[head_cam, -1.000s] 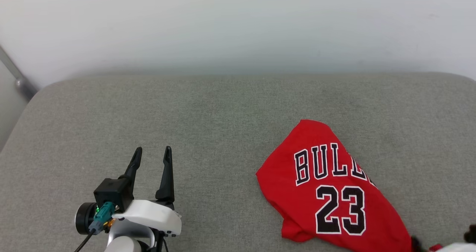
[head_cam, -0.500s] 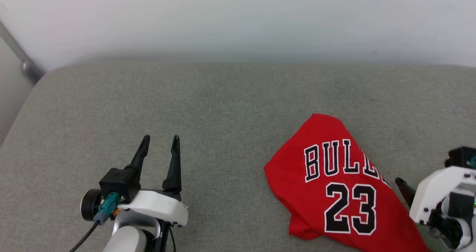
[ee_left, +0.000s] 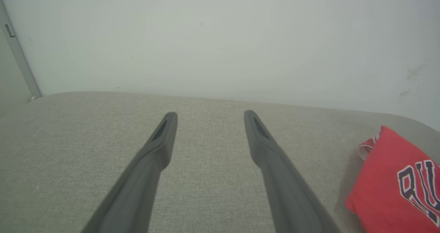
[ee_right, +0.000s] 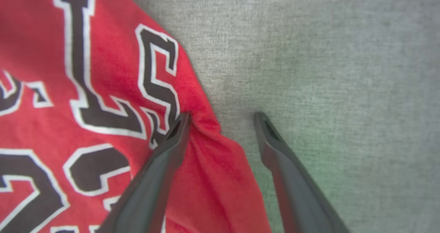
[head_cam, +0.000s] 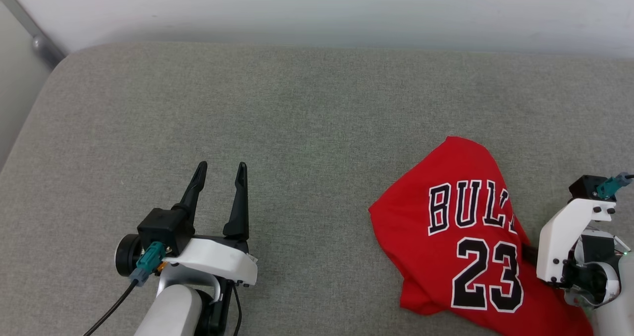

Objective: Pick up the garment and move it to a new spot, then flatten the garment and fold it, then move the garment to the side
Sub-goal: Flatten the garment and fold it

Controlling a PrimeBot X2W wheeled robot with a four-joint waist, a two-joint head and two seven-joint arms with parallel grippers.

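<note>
The garment [head_cam: 465,237] is a red shirt with black "BULLS" lettering and a 23, lying crumpled on the right of a grey cushion [head_cam: 307,128]. My right gripper [ee_right: 222,118] is open and low at the garment's right edge. One fingertip [ee_right: 184,118] presses into a red fold beside the letter S, and the other rests on bare cushion. In the head view its white wrist housing [head_cam: 564,242] stands just right of the garment. My left gripper [head_cam: 221,167] is open and holds nothing, hovering far to the left. The garment's corner [ee_left: 388,178] lies to the right of its fingers [ee_left: 165,130].
A white wall [head_cam: 317,4] runs behind the cushion. A grey metal pole [head_cam: 34,33] slants down at the far left corner. The cushion's rounded left edge [head_cam: 29,123] drops away. Bare cushion lies between my left gripper and the garment.
The head camera has tilted, shifting the whole picture. My right arm came in from the lower right and its fingers reached the garment's right edge, bunching it slightly. The left gripper stayed put.
</note>
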